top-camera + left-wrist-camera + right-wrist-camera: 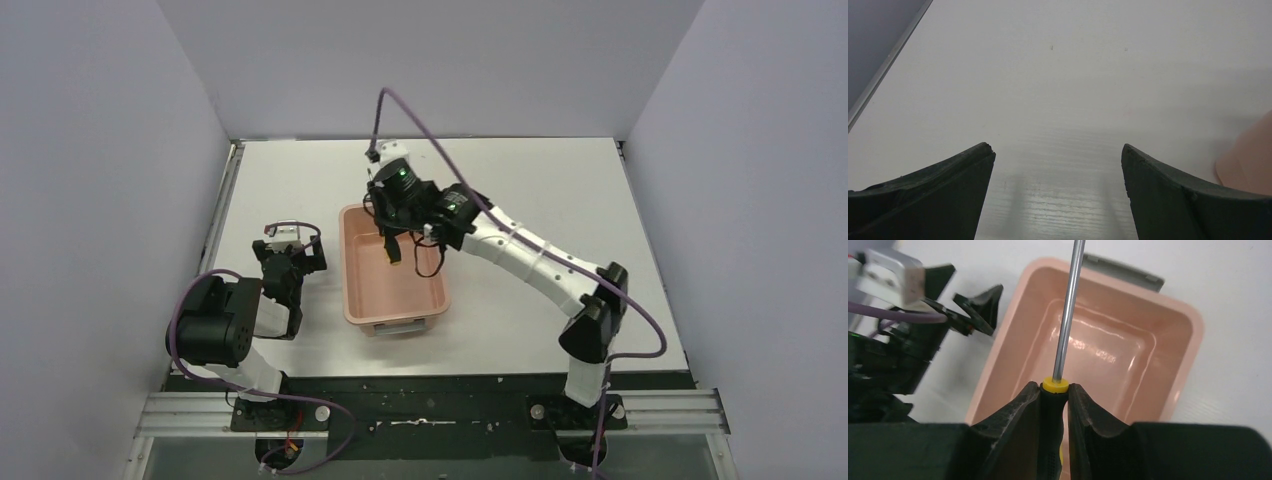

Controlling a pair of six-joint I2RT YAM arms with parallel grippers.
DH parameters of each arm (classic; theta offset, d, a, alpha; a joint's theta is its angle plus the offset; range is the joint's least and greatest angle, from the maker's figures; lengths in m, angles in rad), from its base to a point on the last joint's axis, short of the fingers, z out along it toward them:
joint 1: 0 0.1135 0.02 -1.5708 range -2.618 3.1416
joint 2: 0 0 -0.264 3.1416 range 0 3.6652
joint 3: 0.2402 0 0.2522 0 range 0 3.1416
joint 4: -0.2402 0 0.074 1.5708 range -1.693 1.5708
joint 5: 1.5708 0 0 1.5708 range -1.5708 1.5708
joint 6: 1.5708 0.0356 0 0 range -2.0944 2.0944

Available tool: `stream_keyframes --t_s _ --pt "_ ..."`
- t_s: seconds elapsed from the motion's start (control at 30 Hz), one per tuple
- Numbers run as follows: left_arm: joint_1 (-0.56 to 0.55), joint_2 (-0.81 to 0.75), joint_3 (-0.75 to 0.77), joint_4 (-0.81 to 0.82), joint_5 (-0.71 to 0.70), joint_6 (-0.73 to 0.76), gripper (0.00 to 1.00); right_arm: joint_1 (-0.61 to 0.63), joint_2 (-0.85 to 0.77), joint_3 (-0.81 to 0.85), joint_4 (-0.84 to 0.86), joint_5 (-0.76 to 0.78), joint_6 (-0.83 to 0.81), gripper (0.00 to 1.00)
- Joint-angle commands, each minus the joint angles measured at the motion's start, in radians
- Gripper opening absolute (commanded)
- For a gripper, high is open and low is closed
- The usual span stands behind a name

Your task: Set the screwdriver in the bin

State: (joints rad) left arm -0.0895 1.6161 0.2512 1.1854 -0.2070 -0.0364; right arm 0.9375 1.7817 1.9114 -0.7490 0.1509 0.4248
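The salmon-pink bin (352, 280) stands in the middle of the table, long side running away from me. My right gripper (391, 240) hangs over the bin's far half, shut on the screwdriver (395, 255), which points away toward the bin's far rim. In the right wrist view the gripper (1054, 386) clamps the black handle just below its yellow collar. The screwdriver (1067, 320) reaches out over the bin's floor, above the bin (1189, 345). My left gripper (291, 258) is open and empty, left of the bin. In its own view the left gripper (1057, 150) is over bare table, with the bin's corner (1253, 157) at the right edge.
The bin has a dark grey handle (1128, 271) at its end. The left arm (908, 335) shows beside the bin in the right wrist view. White walls enclose the table on three sides. A purple cable (420, 125) loops above the right arm.
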Motion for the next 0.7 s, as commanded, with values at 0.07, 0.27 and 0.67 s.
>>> stream_keyframes --t_s 0.07,0.27,0.67 --pt "0.005 -0.007 0.002 0.026 0.013 0.009 0.97 0.058 0.140 -0.103 -0.045 0.096 0.046 0.00" --pt "0.005 -0.007 0.002 0.026 0.012 0.009 0.97 0.068 0.220 -0.234 0.040 0.070 0.065 0.00" --pt "0.005 -0.006 0.002 0.026 0.012 0.009 0.97 0.064 0.248 -0.250 0.049 0.126 0.068 0.58"
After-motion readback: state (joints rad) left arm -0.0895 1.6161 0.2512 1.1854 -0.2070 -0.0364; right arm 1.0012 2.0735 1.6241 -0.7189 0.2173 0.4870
